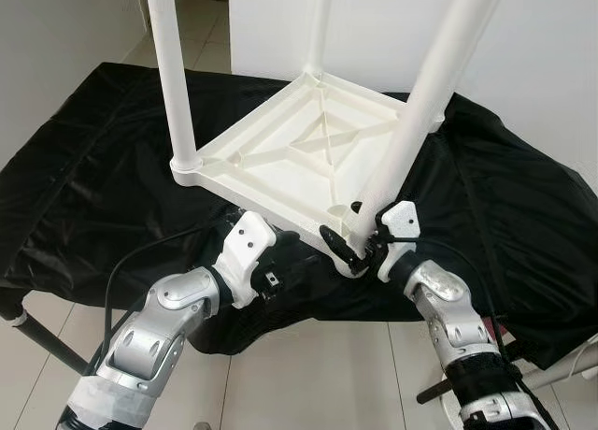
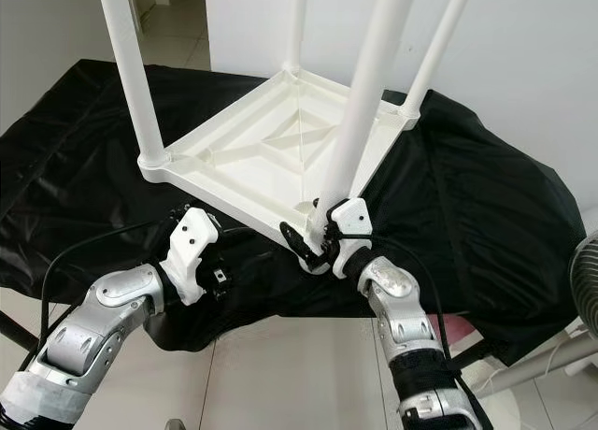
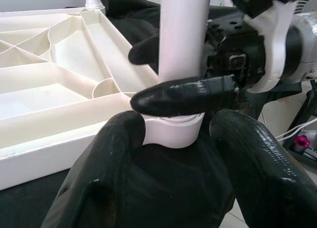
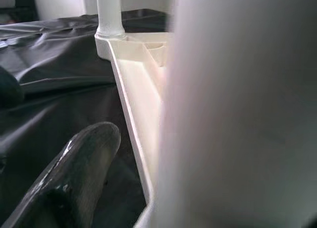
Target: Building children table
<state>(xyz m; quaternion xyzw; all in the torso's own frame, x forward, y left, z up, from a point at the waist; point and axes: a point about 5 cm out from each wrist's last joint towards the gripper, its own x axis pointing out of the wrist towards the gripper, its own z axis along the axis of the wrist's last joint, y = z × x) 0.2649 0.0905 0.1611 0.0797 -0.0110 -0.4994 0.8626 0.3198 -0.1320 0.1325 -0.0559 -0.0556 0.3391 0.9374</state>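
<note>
A white plastic children's table (image 1: 280,140) lies upside down on a black cloth (image 1: 84,168), its legs pointing up. My right gripper (image 1: 353,234) is shut on the near leg (image 1: 420,103) just above its corner socket; in the left wrist view its black fingers (image 3: 183,96) press on both sides of that leg. That leg (image 4: 237,114) sits very close in the right wrist view, beside one finger (image 4: 74,178). My left gripper (image 3: 176,126) is open, low in front of the same corner, its fingers close to the tabletop's near edge (image 1: 271,215).
The black cloth covers a low surface and hangs over its edge, ending above the white tiled floor (image 1: 308,374). A white wall (image 1: 402,28) stands behind. A fan (image 2: 584,280) and cables lie at the right. Other upright legs (image 1: 173,75) stand at the table's corners.
</note>
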